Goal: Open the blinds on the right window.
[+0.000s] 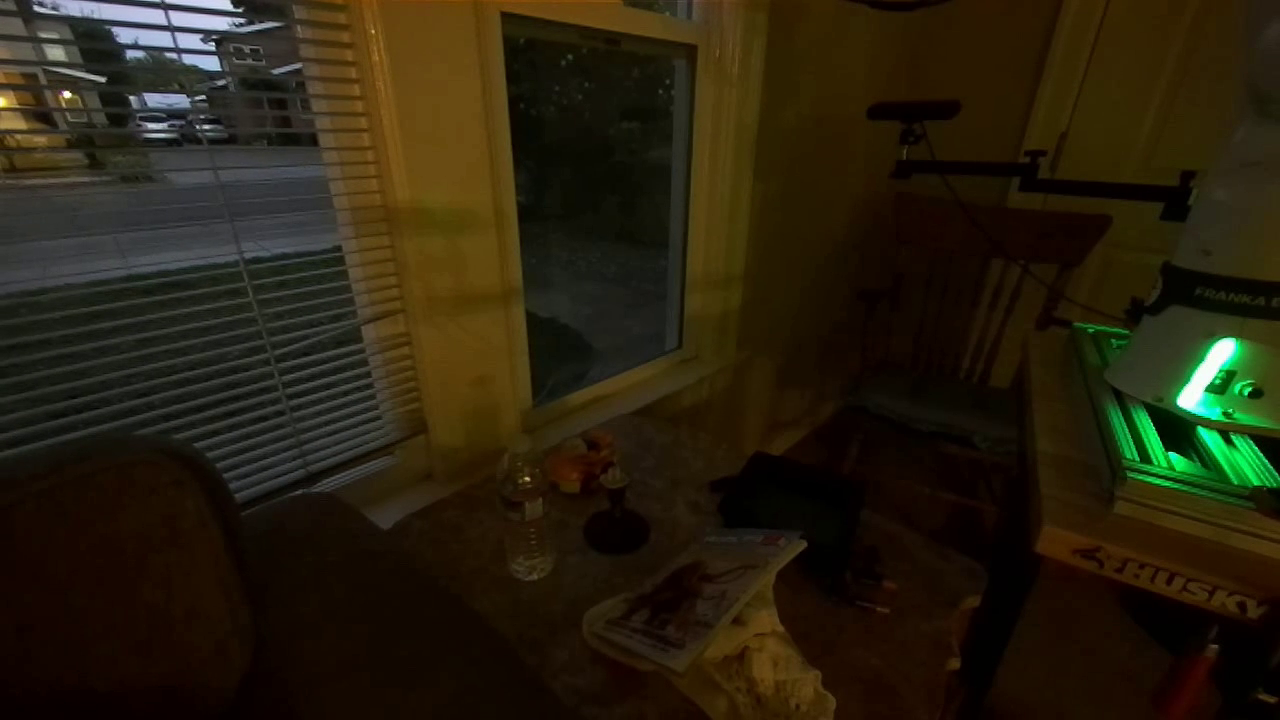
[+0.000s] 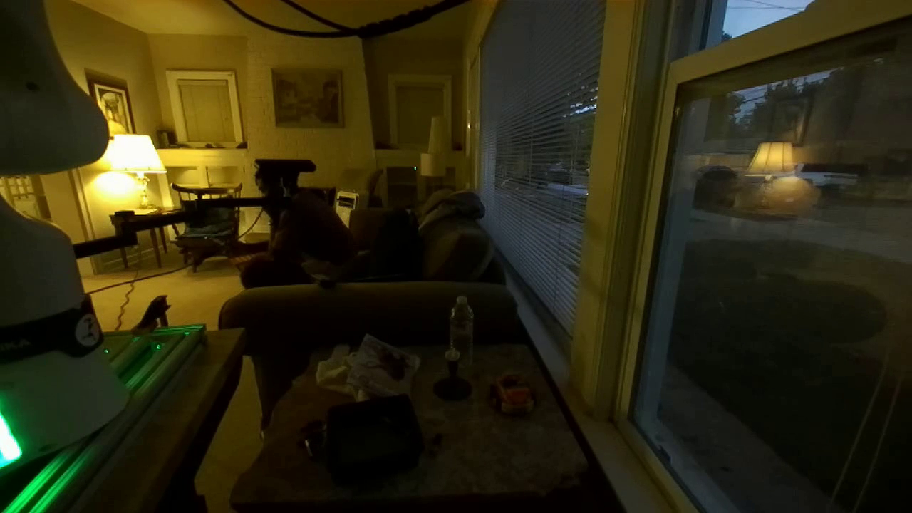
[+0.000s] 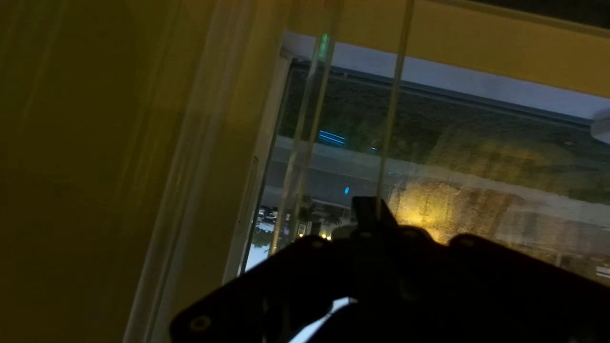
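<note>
The right window [image 1: 600, 220] has dark glass and a yellowish-cream frame. It also shows in another exterior view [image 2: 776, 306] and, upside down, in the wrist view [image 3: 476, 43]. The slats of its blinds are out of view. A thin cord [image 3: 393, 95] hangs in front of the glass in the wrist view and runs into my gripper's fingertips. My gripper [image 3: 379, 209] is dark, with its fingertips together on the cord. The cord's part behind the fingers is hidden. The gripper is outside both exterior views.
A clear rod [image 3: 324, 45] hangs beside the cord. Wide slatted blinds [image 1: 200, 250] cover the neighbouring window. Below the sill, a small table holds a bottle [image 1: 528, 530], a candle holder [image 1: 617, 530], a magazine [image 1: 700, 595] and a dark box [image 2: 374, 438]. A sofa [image 2: 370, 306] stands beside it.
</note>
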`<move>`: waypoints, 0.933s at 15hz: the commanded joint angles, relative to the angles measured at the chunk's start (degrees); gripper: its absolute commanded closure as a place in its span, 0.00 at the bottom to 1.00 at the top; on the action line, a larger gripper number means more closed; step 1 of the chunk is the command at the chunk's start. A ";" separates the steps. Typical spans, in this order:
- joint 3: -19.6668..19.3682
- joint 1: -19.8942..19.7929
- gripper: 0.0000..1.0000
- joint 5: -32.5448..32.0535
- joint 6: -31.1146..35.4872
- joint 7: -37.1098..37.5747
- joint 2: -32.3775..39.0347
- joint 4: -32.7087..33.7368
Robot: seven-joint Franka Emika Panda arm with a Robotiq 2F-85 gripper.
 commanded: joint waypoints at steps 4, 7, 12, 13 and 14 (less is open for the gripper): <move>0.22 -0.36 1.00 0.28 -2.67 -0.93 -1.16 -1.94; -0.01 -0.49 1.00 0.10 -2.53 -1.25 -1.63 -4.17; -0.03 -0.74 1.00 -0.49 -2.25 -2.59 -3.20 -8.85; 0.01 -0.74 1.00 -0.48 -2.29 -3.04 -3.73 -10.05; 0.07 -0.72 1.00 -0.42 -2.23 -3.54 -4.31 -11.42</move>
